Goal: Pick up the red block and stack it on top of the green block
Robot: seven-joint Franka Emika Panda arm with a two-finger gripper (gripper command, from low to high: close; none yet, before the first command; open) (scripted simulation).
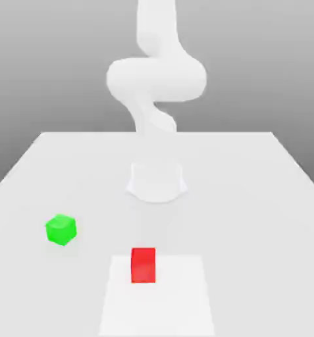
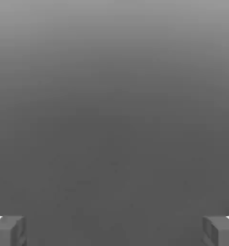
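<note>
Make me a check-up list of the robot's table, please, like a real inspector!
Surface: pale table, with a whiter patch near its front edge
Job's things: red block on the whiter patch, overlapping its back edge in the exterior view; green block toward the exterior view's left, turned at an angle; not stacked
Clutter: nothing seen
Gripper: open, nothing between its fingers
Cables: nothing seen
Surroundings: white robot arm behind the blocks; plain grey background

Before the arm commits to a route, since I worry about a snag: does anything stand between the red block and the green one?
Nothing visible stands between the red block and the green block; only bare tabletop and part of the white patch lie there.
</note>
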